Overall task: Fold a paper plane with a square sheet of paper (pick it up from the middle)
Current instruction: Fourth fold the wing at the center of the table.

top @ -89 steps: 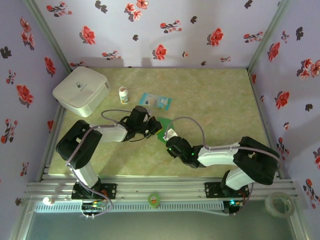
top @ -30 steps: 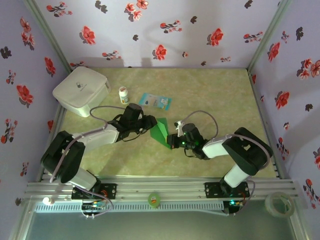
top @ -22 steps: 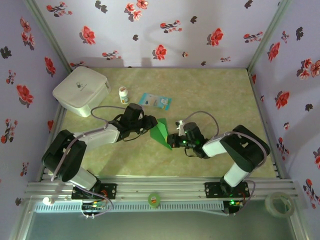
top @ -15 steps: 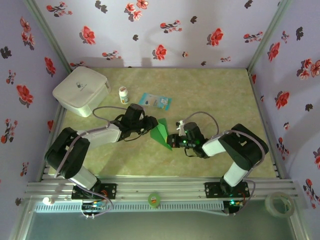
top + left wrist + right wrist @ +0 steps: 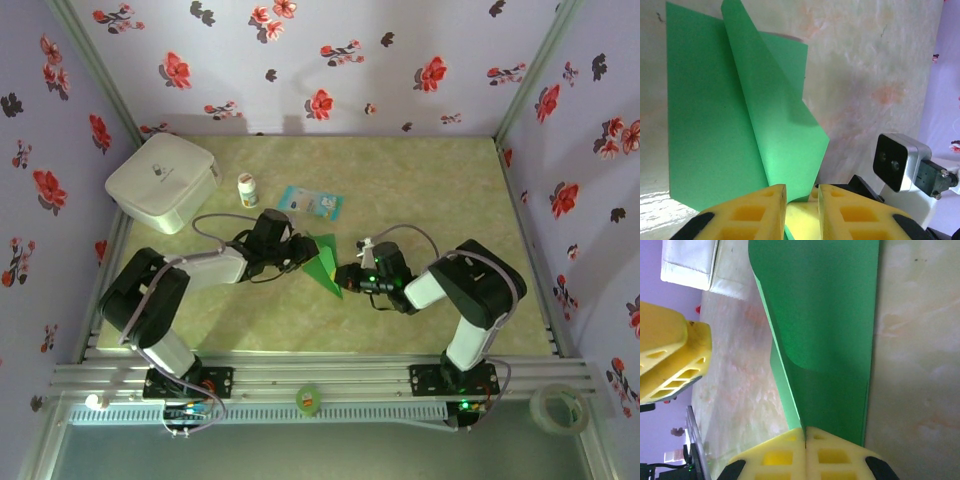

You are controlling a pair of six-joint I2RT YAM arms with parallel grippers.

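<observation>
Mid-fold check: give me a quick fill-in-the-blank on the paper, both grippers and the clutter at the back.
1. The right gripper is ____ on the square sheet of paper.
2. The left gripper has its pads slightly ____, with the sheet reaching into the gap.
3. The white bottle stands between the white box and the blue-and-white ____.
Missing words: shut; apart; packet.
</observation>
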